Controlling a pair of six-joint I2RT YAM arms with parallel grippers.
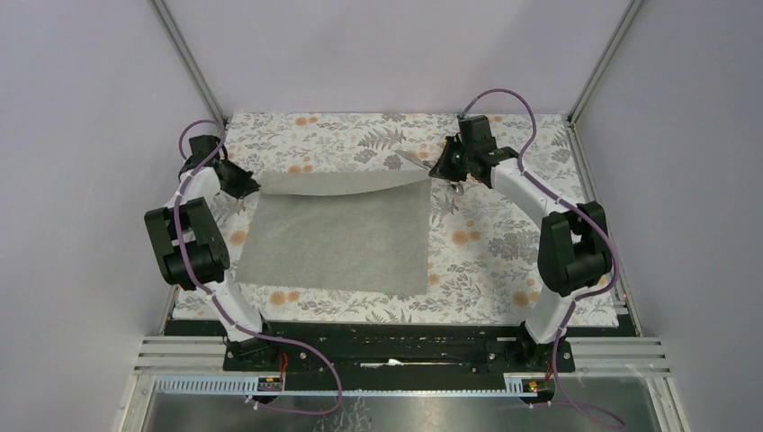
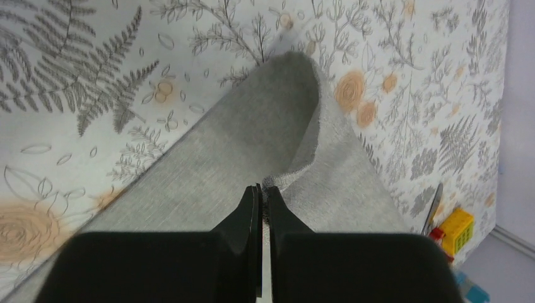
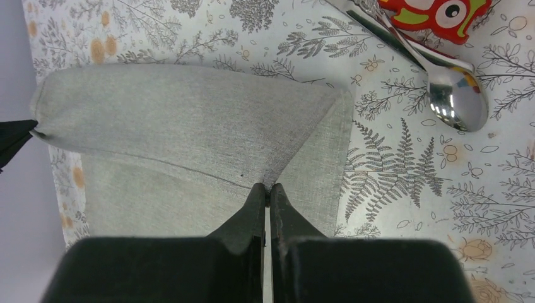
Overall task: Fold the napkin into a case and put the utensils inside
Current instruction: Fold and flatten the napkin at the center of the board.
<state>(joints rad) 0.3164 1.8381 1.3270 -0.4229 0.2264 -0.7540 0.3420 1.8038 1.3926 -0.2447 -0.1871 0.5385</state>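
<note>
The grey napkin (image 1: 337, 238) lies on the floral tablecloth with its far edge lifted and curling towards me. My left gripper (image 1: 250, 184) is shut on the far left corner; in the left wrist view the gripper (image 2: 262, 187) pinches the cloth edge of the napkin (image 2: 221, 170). My right gripper (image 1: 436, 171) is shut on the far right corner, and the right wrist view shows the gripper (image 3: 269, 186) nipping the folded napkin (image 3: 189, 120). A shiny spoon (image 3: 457, 95) lies beside the napkin's right edge, with a second utensil's handle (image 3: 359, 12) alongside it.
The floral tablecloth (image 1: 504, 234) covers the table. A red toy (image 3: 441, 12) with round eyes rests beside the utensil handles. A yellow block (image 2: 457, 228) and a blue block (image 2: 470, 291) sit near the tablecloth's edge. Frame posts stand at the far corners.
</note>
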